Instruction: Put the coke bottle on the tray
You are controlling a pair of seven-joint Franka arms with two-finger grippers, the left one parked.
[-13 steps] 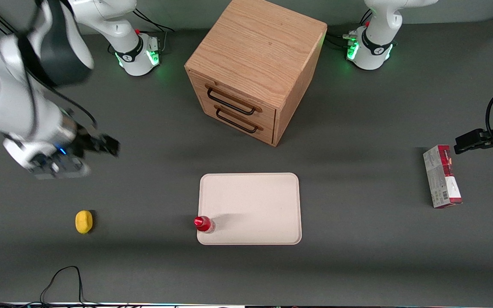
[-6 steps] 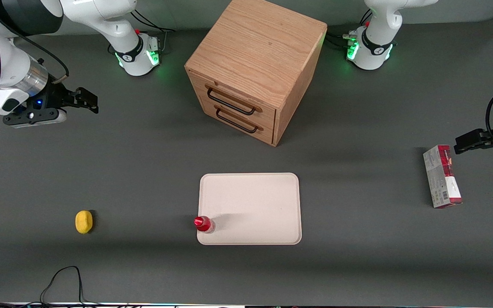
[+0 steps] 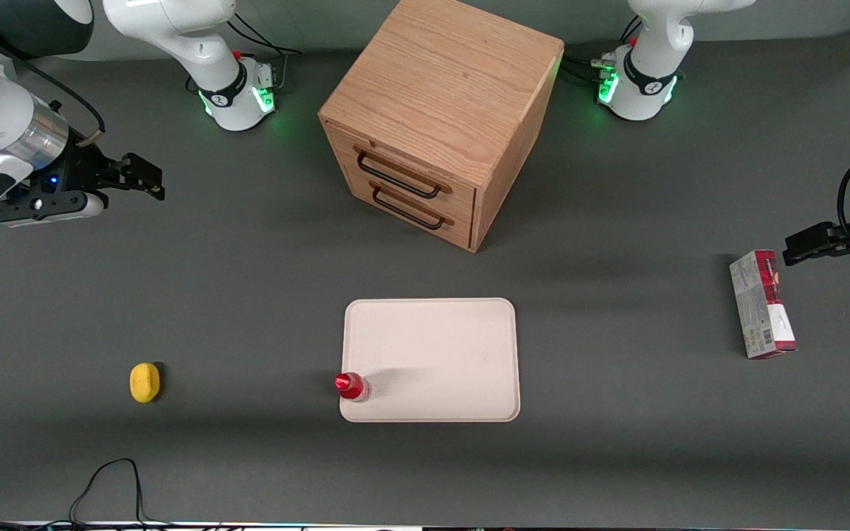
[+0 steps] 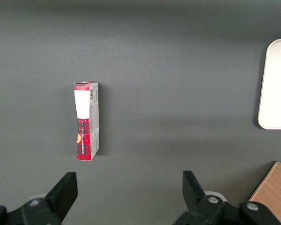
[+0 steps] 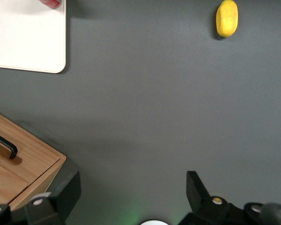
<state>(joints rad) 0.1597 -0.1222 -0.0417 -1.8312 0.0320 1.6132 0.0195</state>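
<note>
The coke bottle (image 3: 352,386) stands upright on the tray (image 3: 440,346), in the tray's corner nearest the front camera on the working arm's side, its red cap up and its clear base just inside the low rim (only a sliver of its red shows in the right wrist view (image 5: 50,3)). The cream-white tray lies flat on the dark grey table (image 3: 248,310), in front of the wooden drawer cabinet (image 3: 440,118), whose two drawers with dark handles are shut. The right gripper (image 3: 143,175) hangs above bare table toward the working arm's end, well apart from both bottle and tray and farther from the front camera than they are; its two black fingers (image 5: 196,190) are spread wide with nothing between them. A yellow lemon (image 3: 144,382) lies on the table toward the working arm's end, level with the bottle and well apart from it. A red-and-white carton (image 3: 762,304) lies flat toward the parked arm's end of the table, well apart from the tray.
</note>
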